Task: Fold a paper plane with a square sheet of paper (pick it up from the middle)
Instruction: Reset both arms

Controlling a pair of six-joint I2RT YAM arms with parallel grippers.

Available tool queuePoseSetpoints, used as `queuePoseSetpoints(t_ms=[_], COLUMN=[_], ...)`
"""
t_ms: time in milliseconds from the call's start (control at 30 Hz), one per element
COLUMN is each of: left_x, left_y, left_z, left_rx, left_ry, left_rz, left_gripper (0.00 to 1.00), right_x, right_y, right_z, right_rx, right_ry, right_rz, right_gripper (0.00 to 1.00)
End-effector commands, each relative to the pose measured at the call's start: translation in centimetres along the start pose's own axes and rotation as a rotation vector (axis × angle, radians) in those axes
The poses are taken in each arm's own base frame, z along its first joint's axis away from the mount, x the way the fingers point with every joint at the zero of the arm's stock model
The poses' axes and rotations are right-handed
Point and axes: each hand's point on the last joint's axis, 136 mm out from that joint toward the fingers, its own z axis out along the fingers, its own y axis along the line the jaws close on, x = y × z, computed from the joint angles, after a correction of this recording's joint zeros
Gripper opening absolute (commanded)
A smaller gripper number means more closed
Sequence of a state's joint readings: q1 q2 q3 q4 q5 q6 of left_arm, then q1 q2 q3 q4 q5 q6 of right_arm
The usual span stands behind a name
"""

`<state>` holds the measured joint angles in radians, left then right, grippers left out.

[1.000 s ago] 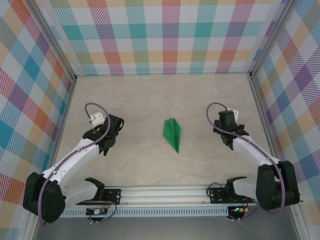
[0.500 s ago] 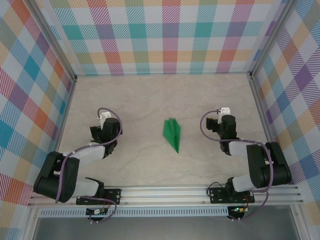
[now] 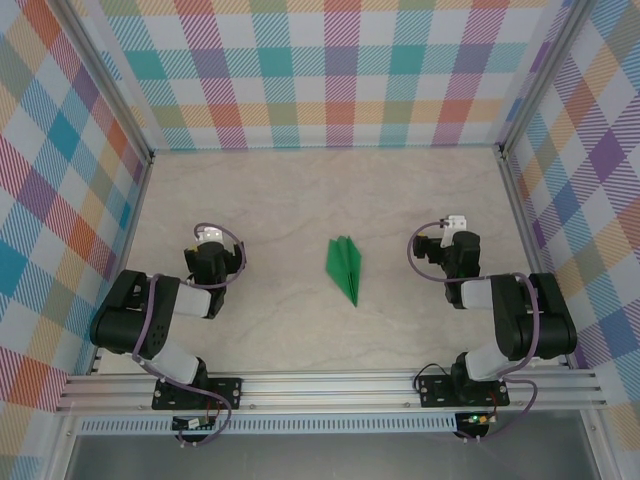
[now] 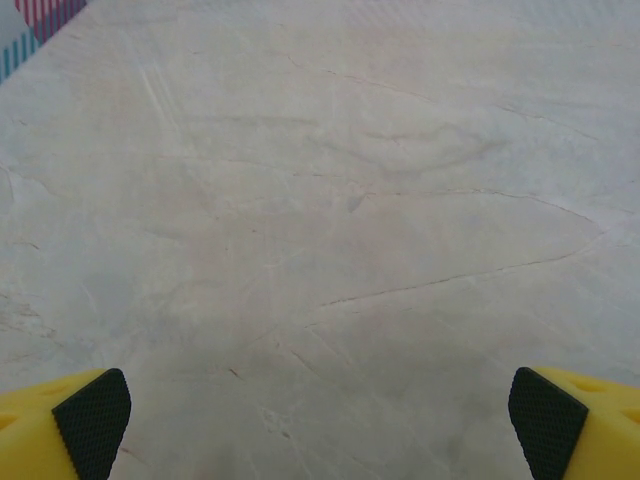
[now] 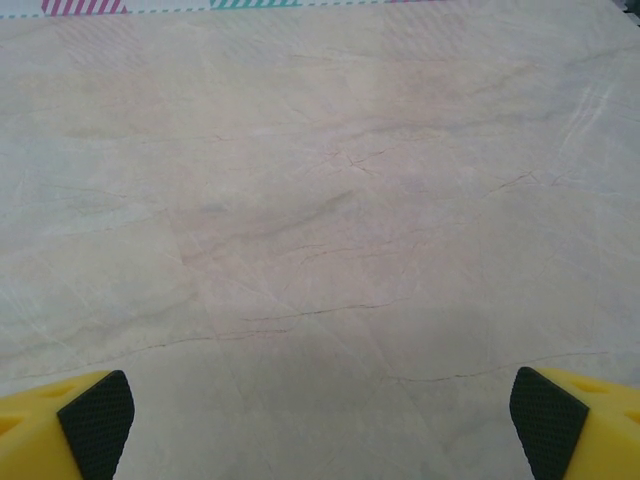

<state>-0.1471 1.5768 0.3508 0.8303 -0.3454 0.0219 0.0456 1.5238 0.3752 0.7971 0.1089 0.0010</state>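
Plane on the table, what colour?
The plane is plain bright green, clearest in the top external view.

LEFT WRIST: The jaws stand wide apart just above a pale, marble-patterned table [image 4: 330, 200], with one yellow fingertip [image 4: 25, 440] in each lower corner. Each is faced with a black textured pad [image 4: 92, 420] turned inward. The stretch of table between them is cream and grey, crossed by thin brownish veins and faint scuffs. At the upper left, a sliver of striped wall [image 4: 35, 15] in pink and teal meets the table's far edge.
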Motion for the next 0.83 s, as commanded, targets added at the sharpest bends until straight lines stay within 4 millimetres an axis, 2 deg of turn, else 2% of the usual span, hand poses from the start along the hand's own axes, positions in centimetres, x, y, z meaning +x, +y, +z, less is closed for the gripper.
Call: queuePoseSetpoints(t_ms=[0,800], left_x=[-2.99,-3.02], left_y=[0.27,0.19], left_z=[0.80,0.67], left_rx=[0.050,0.051], left_ry=[-0.065,-0.068], left_rz=[-0.084,-0.081], left_gripper=[1.00,1.00], right_x=[-2.02,-2.03], right_y=[-0.78,-0.76], right_z=[0.16,0.19], right_rx=[0.038,0.035], right_ry=[-0.066,-0.064], right_rz=[0.037,0.038], right_gripper=[1.00,1.00])
